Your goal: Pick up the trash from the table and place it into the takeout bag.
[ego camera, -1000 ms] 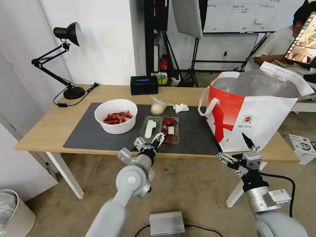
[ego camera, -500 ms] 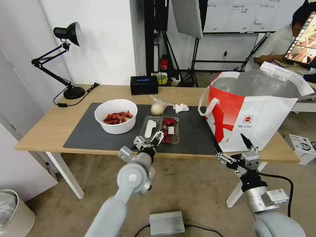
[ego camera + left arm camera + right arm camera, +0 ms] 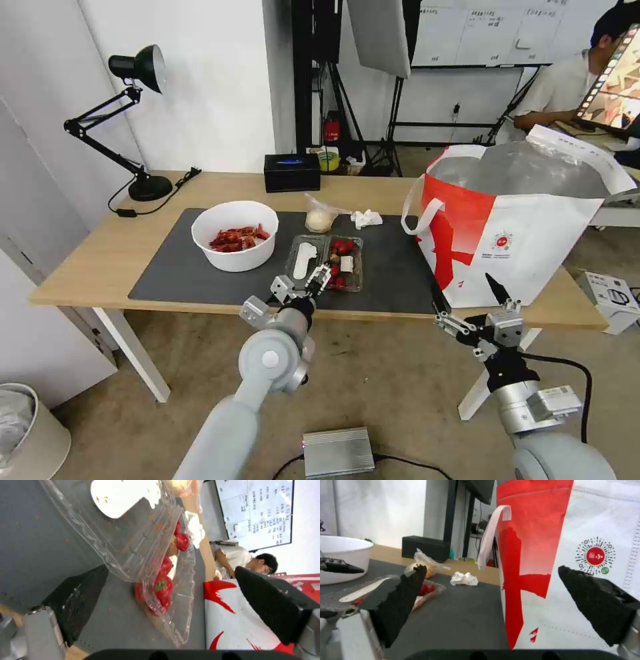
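Observation:
On the dark mat of the table (image 3: 87, 253) sit the trash items: a white bowl (image 3: 235, 235) of red shell scraps, a clear clamshell tray (image 3: 325, 261) with red bits, a small clear bag (image 3: 320, 217) and a crumpled tissue (image 3: 366, 218). My left gripper (image 3: 305, 280) is open at the tray's near edge. In the left wrist view the tray (image 3: 140, 542) lies between and just beyond its fingers (image 3: 80, 597). The takeout bag (image 3: 513, 220) stands upright at the table's right end. My right gripper (image 3: 465, 295) is open, low in front of the bag (image 3: 553, 542).
A black box (image 3: 291, 172) and a black desk lamp (image 3: 137, 127) stand at the back of the table. A metal box (image 3: 338, 451) lies on the floor between my arms. A bin (image 3: 27, 427) stands at the lower left, and a person sits behind the bag.
My left gripper has crept slightly toward the tray. My right gripper has drifted a little left and down along the bag's front. The items on the table have not moved.

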Controlling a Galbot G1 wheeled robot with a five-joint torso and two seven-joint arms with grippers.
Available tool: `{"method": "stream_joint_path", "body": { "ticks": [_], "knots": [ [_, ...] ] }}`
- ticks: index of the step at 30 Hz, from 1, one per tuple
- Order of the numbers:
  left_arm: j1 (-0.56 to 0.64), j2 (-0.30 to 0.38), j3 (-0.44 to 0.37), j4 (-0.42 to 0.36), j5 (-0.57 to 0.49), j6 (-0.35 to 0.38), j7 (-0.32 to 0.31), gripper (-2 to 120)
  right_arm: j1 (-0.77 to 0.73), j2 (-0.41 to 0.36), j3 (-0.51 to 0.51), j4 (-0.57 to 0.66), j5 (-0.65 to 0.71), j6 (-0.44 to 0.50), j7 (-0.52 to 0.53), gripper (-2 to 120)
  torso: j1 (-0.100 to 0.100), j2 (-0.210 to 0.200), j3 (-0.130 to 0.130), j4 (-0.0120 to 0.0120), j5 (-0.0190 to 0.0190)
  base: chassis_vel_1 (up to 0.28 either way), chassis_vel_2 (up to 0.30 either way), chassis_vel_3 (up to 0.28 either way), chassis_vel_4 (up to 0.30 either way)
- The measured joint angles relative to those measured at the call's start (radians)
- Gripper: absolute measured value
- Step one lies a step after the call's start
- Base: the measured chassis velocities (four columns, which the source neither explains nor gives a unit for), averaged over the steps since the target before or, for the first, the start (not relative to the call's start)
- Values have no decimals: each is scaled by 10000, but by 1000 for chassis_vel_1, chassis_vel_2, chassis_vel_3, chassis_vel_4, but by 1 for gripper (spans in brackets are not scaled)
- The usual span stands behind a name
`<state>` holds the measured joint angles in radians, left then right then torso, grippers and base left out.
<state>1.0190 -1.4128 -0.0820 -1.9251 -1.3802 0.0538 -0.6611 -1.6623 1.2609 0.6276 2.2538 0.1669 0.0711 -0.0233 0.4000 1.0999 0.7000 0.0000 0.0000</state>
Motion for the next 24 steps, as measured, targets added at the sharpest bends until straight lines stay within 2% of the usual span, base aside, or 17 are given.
{"method": "stream_joint_path", "body": {
  "ticks": [24],
  "knots": [
    [81,-74,-109,-255,39,-307,150,100,-74,150,-132,-49,-163,201,-17,100,0,2,0,0,0,0,0,0,0]
  ]
}}
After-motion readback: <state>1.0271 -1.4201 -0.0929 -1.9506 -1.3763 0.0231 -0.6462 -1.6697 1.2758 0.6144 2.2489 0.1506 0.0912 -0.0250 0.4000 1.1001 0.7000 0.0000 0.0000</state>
